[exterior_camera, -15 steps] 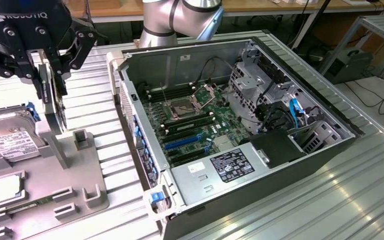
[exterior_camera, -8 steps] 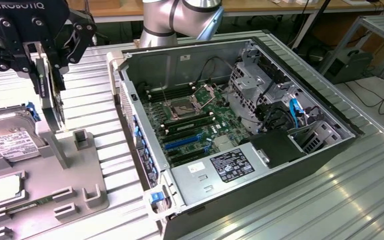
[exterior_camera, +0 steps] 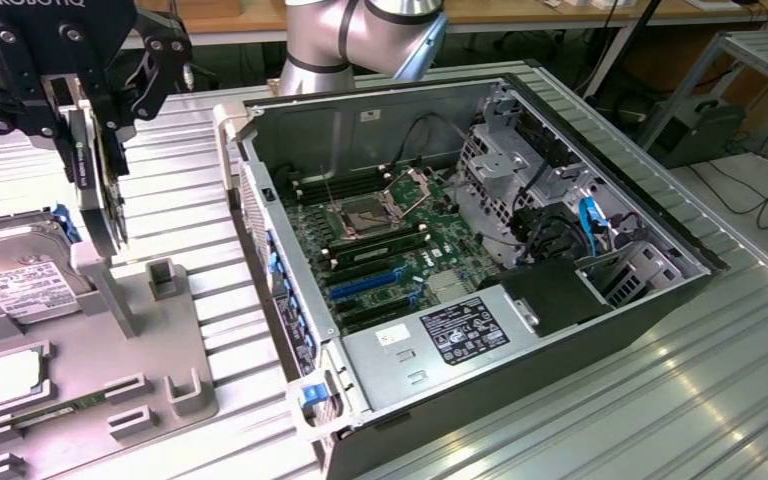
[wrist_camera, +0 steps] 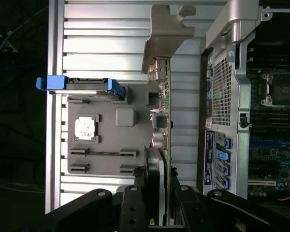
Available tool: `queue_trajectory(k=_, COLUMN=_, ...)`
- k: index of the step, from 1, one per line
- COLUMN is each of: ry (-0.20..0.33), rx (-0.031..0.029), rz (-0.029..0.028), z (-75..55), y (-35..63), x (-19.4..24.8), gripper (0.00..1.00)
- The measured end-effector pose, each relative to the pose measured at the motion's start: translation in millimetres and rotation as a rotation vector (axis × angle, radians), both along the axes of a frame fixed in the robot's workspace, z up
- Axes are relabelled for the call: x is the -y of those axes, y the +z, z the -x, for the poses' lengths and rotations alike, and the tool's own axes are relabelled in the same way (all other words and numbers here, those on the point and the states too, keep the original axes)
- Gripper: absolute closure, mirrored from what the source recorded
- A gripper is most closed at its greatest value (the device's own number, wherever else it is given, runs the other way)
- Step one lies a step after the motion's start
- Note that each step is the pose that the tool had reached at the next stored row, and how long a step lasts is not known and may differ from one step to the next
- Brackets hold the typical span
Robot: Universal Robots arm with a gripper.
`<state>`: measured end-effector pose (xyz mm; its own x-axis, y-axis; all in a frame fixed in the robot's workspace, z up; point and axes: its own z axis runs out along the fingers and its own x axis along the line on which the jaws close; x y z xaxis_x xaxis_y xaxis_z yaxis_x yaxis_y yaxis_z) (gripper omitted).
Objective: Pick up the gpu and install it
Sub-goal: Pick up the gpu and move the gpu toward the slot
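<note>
Broadly, a ribbed silver metal table [exterior_camera: 704, 400] carries everything, and on it lies a big black and grey computer case [exterior_camera: 344, 130] with its side open, showing the green motherboard inside. Just beside the case, toward the exterior view's left, sits a flat grey plastic parts tray [exterior_camera: 104, 350] with moulded holders. Above that tray hangs the black two-fingered gripper [exterior_camera: 97, 130], its jaws clamped from both sides on the gpu [exterior_camera: 101, 200], a thin flat card with a black fan shroud, a green circuit board and a silver end bracket. The card stands upright on edge, outside the case; whether its lower edge touches the tray's stand I cannot tell. On the tray rests a silver hard drive with a white label and blue side rails [exterior_camera: 17, 275], and near it a small square silver processor chip [exterior_camera: 11, 378]
</note>
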<state>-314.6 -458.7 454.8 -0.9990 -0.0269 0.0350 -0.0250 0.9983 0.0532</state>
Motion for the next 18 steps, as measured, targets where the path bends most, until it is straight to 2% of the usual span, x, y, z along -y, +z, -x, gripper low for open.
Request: queue_trajectory(k=18, ry=0.0, rx=0.0, rz=0.0, z=-8.9, y=0.0, x=0.0, gripper=0.72)
